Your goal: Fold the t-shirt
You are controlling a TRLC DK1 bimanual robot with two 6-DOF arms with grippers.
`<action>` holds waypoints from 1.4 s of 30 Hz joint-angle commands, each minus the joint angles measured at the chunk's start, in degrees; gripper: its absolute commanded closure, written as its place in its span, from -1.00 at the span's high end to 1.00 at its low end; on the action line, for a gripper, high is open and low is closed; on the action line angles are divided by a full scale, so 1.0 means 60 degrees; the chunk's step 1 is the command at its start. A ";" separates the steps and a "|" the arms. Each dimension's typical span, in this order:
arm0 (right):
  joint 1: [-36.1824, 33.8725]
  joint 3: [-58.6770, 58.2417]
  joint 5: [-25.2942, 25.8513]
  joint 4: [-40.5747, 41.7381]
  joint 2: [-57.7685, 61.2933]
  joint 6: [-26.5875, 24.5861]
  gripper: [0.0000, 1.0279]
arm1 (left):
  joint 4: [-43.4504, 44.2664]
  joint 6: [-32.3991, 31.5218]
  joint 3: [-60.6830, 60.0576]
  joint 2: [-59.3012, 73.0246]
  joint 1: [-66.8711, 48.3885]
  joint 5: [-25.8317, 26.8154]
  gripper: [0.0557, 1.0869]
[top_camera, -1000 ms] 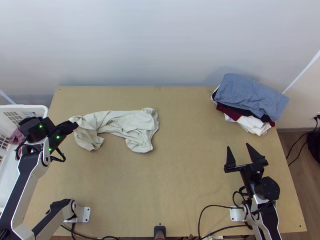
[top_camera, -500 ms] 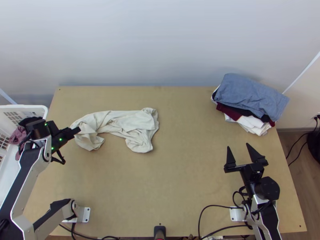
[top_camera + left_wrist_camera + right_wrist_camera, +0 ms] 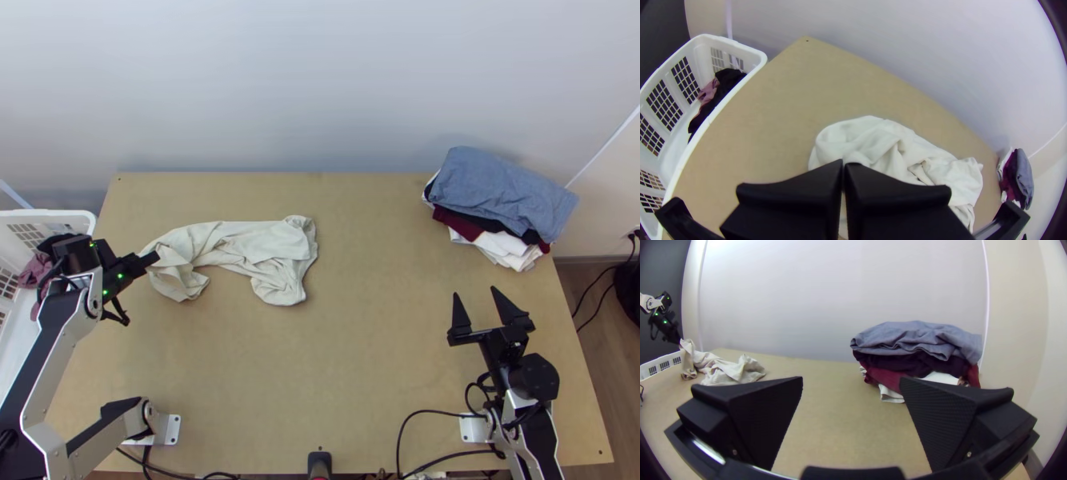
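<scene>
My left gripper (image 3: 155,258) is at the left end of the off-white t-shirt (image 3: 264,252), which lies bunched in a long crumpled strip on the table's left half. In the left wrist view, the fingers of that gripper (image 3: 843,162) are pressed together at the cloth (image 3: 871,138). From the right wrist view, the shirt's end (image 3: 688,356) rises off the table to the left gripper's tips, with a fold hanging below. My right gripper (image 3: 475,291) stands open at the table's right side, away from the shirt; the space between its fingers (image 3: 852,378) holds nothing.
A stack of folded clothes (image 3: 500,192), blue-grey on top, lies at the table's back right. At the left edge stands a white basket (image 3: 689,155) with dark and mauve clothes inside. Bare tabletop (image 3: 360,320) stretches between the shirt and my right gripper.
My left gripper has turned a little and shifted slightly toward the table's near side, and the shirt's left end has moved a little with it. The right arm has stayed where it was.
</scene>
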 commanded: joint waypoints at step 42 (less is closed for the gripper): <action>0.3069 1.1278 -0.0316 -0.1697 1.4878 0.7267 0.91 | -0.3813 0.2097 0.1707 -0.0469 0.4738 0.2432 0.87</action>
